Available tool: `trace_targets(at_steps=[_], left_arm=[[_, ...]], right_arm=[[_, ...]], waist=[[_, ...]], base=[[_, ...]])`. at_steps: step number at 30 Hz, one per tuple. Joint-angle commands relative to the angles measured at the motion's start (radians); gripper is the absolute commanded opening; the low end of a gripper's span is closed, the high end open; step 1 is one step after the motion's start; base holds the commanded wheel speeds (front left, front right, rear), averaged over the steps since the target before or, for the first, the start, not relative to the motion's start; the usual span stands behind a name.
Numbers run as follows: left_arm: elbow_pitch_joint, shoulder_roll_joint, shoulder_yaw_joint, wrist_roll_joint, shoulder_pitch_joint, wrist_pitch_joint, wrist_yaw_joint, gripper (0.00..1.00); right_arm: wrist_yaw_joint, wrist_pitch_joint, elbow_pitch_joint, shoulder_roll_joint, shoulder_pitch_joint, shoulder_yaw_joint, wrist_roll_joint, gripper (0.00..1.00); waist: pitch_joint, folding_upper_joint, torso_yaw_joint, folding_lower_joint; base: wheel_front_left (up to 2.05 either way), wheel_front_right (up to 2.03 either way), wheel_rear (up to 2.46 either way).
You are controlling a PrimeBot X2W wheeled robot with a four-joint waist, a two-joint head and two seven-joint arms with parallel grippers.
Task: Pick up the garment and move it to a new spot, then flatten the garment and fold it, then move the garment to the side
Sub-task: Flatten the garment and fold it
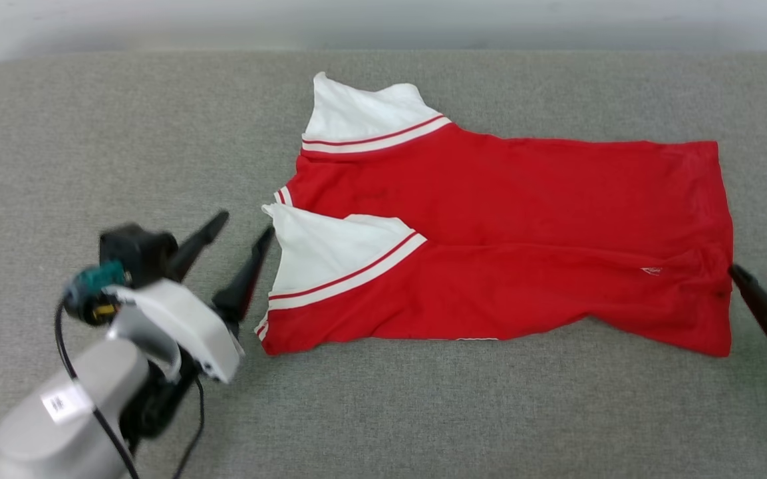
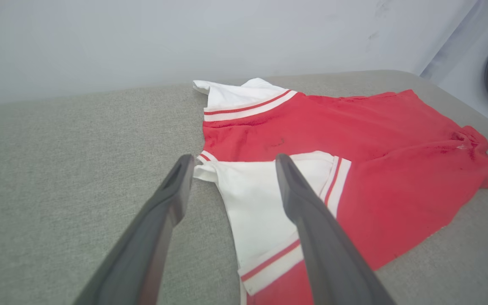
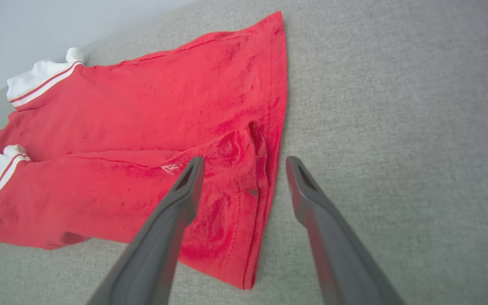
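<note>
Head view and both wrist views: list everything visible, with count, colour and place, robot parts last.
garment: one, red with white sleeves and striped trim, folded lengthwise on the surface, sleeves toward the robot's left.
logo: one, white, near the garment's right hem.
padded surface: one, grey, under the garment.
wall: one, pale, behind the surface.
left gripper: one, dark fingers, open, at the near sleeve.
right gripper: one, dark fingers, open, at the right hem.

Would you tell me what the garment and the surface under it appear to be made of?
The garment: soft knit jersey, probably, matte; it lies limp with small creases and a stitched hem. The surface under it: grey woven upholstery-like cloth, matte; a coarse flecked weave shows.
</note>
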Motion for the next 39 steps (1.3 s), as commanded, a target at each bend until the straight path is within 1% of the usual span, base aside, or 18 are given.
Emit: trace_targets(at_steps=[1,2,3,5,7,10,11,13,15,20,24,28,29,31,32,33,36,39], left_arm=[[-0.055,0.006,0.002,0.022,0.056,-0.013,0.035,1.0],[-0.138,0.014,0.012,0.065,0.126,-0.023,0.097,1.0],[-0.165,0.006,0.017,0.075,0.155,-0.025,0.114,1.0],[-0.211,-0.012,0.026,0.098,0.213,-0.027,0.14,1.0],[-0.253,-0.03,0.037,0.109,0.264,-0.028,0.152,1.0],[-0.275,-0.038,0.056,0.144,0.328,-0.029,0.18,1.0],[-0.276,-0.05,0.058,0.144,0.349,-0.029,0.182,1.0],[-0.265,-0.054,0.064,0.158,0.369,-0.029,0.184,1.0],[-0.257,-0.071,0.079,0.154,0.386,-0.029,0.176,1.0],[-0.2,-0.073,0.068,0.17,0.391,-0.026,0.166,1.0],[-0.162,-0.092,0.079,0.12,0.376,0.017,0.161,1.0],[-0.128,-0.082,0.085,0.072,0.336,0.102,0.143,1.0],[-0.129,-0.083,0.084,0.052,0.321,0.131,0.127,1.0],[-0.111,-0.074,0.09,0.004,0.297,0.215,0.117,1.0],[-0.111,-0.074,0.09,0.004,0.297,0.215,0.117,1.0],[-0.109,-0.065,0.081,-0.013,0.279,0.264,0.103,1.0],[-0.094,-0.064,0.082,-0.1,0.236,0.415,0.09,1.0],[-0.068,-0.053,0.075,-0.176,0.195,0.57,0.091,1.0]], right_arm=[[-0.001,-0.022,-0.031,0.01,0.052,-0.014,0.0,1.0],[-0.001,-0.076,-0.076,0.025,0.131,-0.04,-0.008,1.0],[-0.001,-0.095,-0.089,0.032,0.158,-0.047,-0.012,1.0],[-0.001,-0.127,-0.105,0.04,0.204,-0.054,-0.03,1.0],[-0.001,-0.161,-0.118,0.048,0.246,-0.056,-0.049,1.0],[-0.001,-0.189,-0.11,0.066,0.302,-0.072,-0.062,1.0],[-0.001,-0.194,-0.105,0.067,0.314,-0.076,-0.071,1.0],[-0.001,-0.193,-0.097,0.072,0.337,-0.076,-0.078,1.0],[-0.001,-0.199,-0.093,0.077,0.345,-0.081,-0.081,1.0],[-0.001,-0.19,-0.087,0.084,0.353,-0.077,-0.083,1.0],[-0.001,-0.181,-0.08,0.088,0.35,-0.076,-0.081,1.0],[-0.001,-0.176,-0.076,0.087,0.343,-0.074,-0.078,1.0],[-0.001,-0.177,-0.075,0.086,0.339,-0.074,-0.079,1.0],[-0.001,-0.169,-0.073,0.085,0.332,-0.073,-0.075,1.0],[-0.001,-0.169,-0.073,0.085,0.332,-0.073,-0.075,1.0],[-0.001,-0.168,-0.074,0.085,0.328,-0.072,-0.075,1.0],[-0.001,-0.163,-0.071,0.086,0.311,-0.065,-0.076,1.0],[-0.001,-0.156,-0.068,0.092,0.291,-0.053,-0.073,1.0]], waist=[[-0.019,0.0,0.009,0.0],[-0.043,0.0,0.014,0.0],[-0.051,0.0,0.016,0.0],[-0.064,0.0,0.02,0.0],[-0.078,0.0,0.025,0.0],[-0.096,0.0,0.033,0.0],[-0.102,0.0,0.036,0.0],[-0.112,0.0,0.037,0.0],[-0.119,0.0,0.035,0.0],[-0.134,0.0,0.02,0.0],[-0.139,0.0,0.013,0.0],[-0.138,0.0,0.008,0.0],[-0.137,0.0,0.007,0.0],[-0.135,0.0,0.006,0.0],[-0.135,0.0,0.006,0.0],[-0.134,0.0,0.005,0.0],[-0.128,0.0,0.0,0.0],[-0.12,0.0,-0.008,0.0]], base=[[0.0,0.0,0.0],[0.0,0.0,0.0],[0.0,0.0,0.0],[0.0,0.0,0.0],[0.0,0.0,0.0],[0.0,0.0,0.0],[0.0,0.0,0.0],[0.0,0.0,0.0],[0.0,0.0,0.0],[0.0,0.0,0.0],[0.0,0.0,0.0],[0.0,0.0,0.0],[0.0,0.0,0.0],[0.0,0.0,0.0],[0.0,0.0,0.0],[0.0,0.0,0.0],[0.0,0.0,0.0],[0.0,0.0,0.0]])
